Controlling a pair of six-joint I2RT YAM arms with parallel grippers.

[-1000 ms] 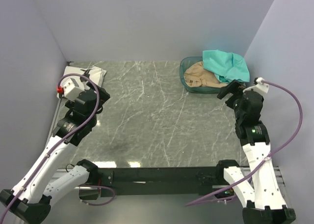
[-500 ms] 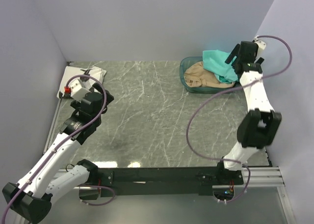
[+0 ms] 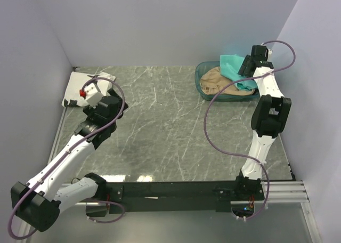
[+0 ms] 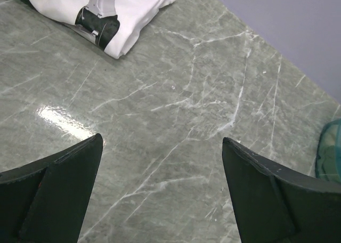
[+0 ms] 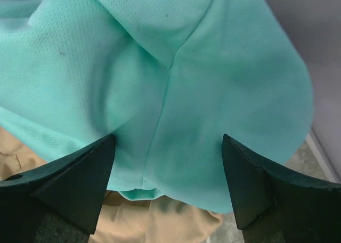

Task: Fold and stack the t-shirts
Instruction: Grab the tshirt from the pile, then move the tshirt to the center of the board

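The teal t-shirt (image 3: 233, 65) lies crumpled in the clear basket (image 3: 201, 83) at the back right; it fills the right wrist view (image 5: 176, 67). My right gripper (image 3: 246, 67) is open, directly over the teal cloth, its jaws spread on either side of a fold. The white t-shirt with black print (image 3: 81, 88) lies folded at the back left; it also shows in the left wrist view (image 4: 101, 8). My left gripper (image 3: 111, 108) is open and empty over bare table, just right of the white shirt.
A tan garment (image 3: 217, 82) lies in the basket under the teal shirt, and shows in the right wrist view (image 5: 160, 221). The side walls stand close to the basket and to the white shirt. The marble table (image 3: 170, 126) spreads between the arms.
My right arm has swung up and back from the table's right side to above the basket, lowering onto the teal shirt. My left gripper has drifted right, away from the white shirt.
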